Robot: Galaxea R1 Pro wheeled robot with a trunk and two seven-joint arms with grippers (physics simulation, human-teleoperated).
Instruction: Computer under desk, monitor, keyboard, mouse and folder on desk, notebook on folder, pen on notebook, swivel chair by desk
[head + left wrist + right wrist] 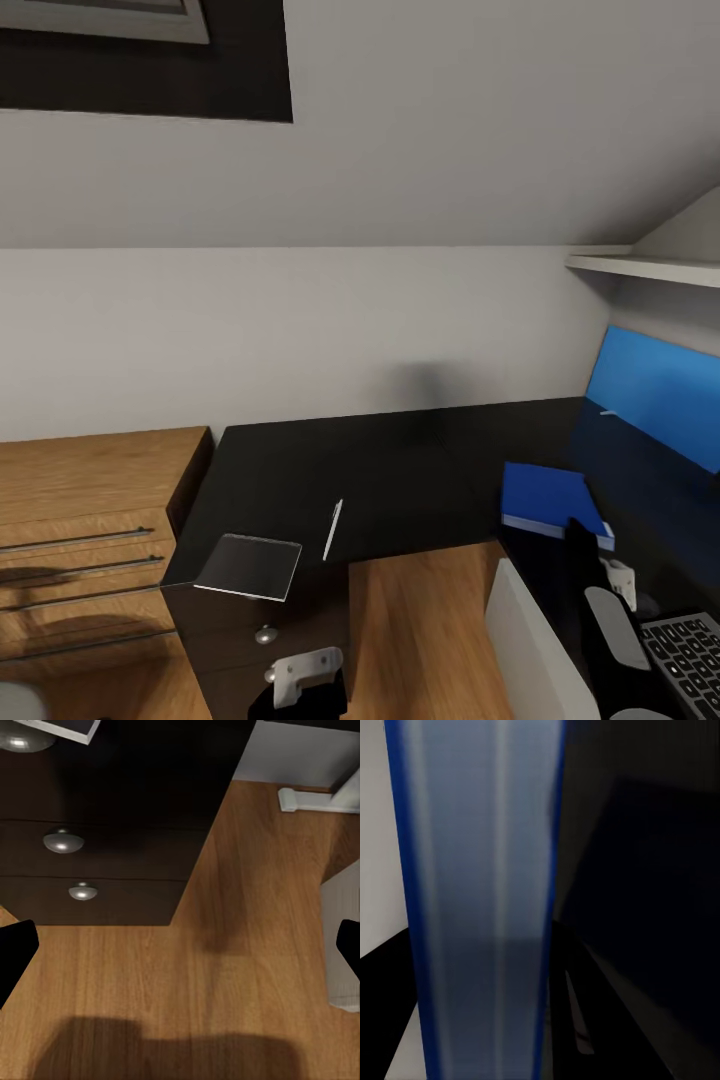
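Note:
The blue folder (553,503) lies on the right wing of the black desk (400,470). My right gripper (583,548) is at its near corner, and the folder's edge (472,907) sits close up in the right wrist view, so the gripper looks shut on it. At the desk's left front corner rests the glossy grey notebook (247,566), with the white pen (333,530) beside it. The keyboard (690,655) shows at the far right. My left gripper (300,697) (180,952) hangs open over the floor. A white box, apparently the computer (530,640) (343,937), stands by the desk. Monitor, mouse and swivel chair are out of view.
The dark drawer unit (97,862) sits under the desk's left end. A wooden dresser (90,520) stands to its left. A blue wall panel (660,390) and a white shelf (650,268) are on the right wall. Wood floor (187,982) lies below my left gripper.

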